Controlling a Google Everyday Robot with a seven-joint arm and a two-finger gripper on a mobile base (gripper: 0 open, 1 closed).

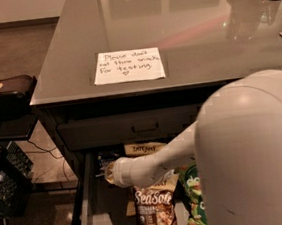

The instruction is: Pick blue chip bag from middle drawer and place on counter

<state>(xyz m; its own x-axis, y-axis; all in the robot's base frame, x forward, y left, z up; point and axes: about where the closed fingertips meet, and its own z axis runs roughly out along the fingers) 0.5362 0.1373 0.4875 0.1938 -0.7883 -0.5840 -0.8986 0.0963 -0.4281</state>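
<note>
blue chip bag (pixel 106 159): small, dark blue and glossy. It lies at the back left of the drawer, left of centre in the lower half of the frame, and is partly hidden.
middle drawer (pixel 89 210): pulled open, with dark grey side walls and a lighter floor. It sits at lower left-centre and runs off the bottom edge.
bench (pixel 188 34): glossy grey top filling the upper half of the frame. A white handwritten note (pixel 128 65) lies flat near its front edge.
gripper (pixel 109 173): inside the drawer's back left, just beside the bag. Contact cannot be told.
</note>
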